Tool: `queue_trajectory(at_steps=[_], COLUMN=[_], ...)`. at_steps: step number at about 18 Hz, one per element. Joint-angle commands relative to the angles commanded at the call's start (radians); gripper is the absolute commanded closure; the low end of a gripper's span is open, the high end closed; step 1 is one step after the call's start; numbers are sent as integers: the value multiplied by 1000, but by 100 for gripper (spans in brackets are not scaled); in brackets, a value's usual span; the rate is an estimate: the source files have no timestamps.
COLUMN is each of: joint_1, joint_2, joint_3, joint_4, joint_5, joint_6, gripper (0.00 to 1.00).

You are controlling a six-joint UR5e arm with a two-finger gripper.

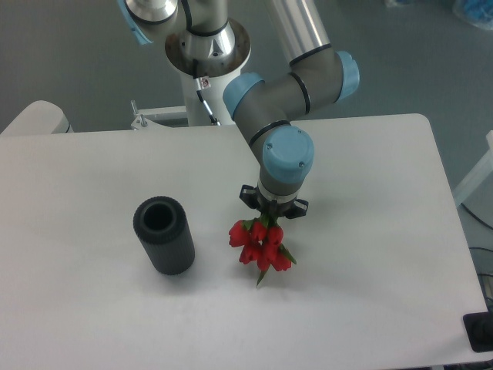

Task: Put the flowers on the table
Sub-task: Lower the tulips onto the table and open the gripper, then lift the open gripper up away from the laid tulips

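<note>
Pincer (271, 218) grips the tulip bunch (259, 247), hanging just right of the black ribbed vase (163, 235). Best lower gently until the tulips rest on the white desk (370, 231), then release.

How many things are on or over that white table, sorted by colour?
Red: 1, the flowers, hanging under the gripper
Black: 1, the ribbed cylinder, standing on the table
Total: 2
</note>
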Motion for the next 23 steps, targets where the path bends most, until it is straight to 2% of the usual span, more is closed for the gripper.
queue_trajectory(at_steps=[5, 7, 14, 19, 23], joint_1=[3, 17, 25, 26, 25], joint_2=[2, 3, -18, -37, -41], joint_3=[21, 58, 190, 222, 229], joint_4=[2, 0, -12, -15, -14], joint_5=[12, 41, 32, 31, 34], joint_6=[3, 31, 204, 236, 366], gripper=[0, 0, 0, 0, 0])
